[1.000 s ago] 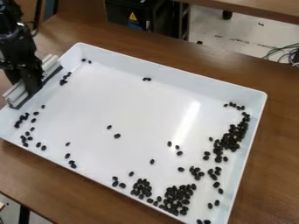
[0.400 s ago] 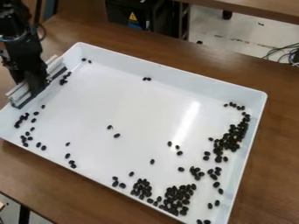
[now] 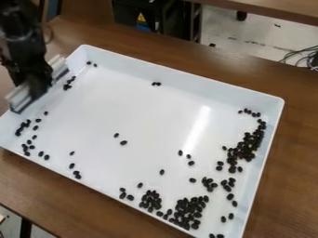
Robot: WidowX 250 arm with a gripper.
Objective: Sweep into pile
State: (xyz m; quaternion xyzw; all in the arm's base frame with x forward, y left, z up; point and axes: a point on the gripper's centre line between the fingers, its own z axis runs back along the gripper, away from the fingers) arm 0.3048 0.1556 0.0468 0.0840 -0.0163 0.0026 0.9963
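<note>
Mostly clustered, black beans (image 3: pixel 188 211) lie in white tray (image 3: pixel 146 109); jaws (image 3: pixel 40 87) grip pale sweeper (image 3: pixel 21 96)

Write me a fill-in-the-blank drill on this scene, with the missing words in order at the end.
The tray holding the dark pieces is ____ in colour. The table under it is ____. Near the middle of the tray's far wall, ____ pieces lie side by side. The pincer is toward the picture's ____ side.

Missing words: white; brown; two; left.
</note>
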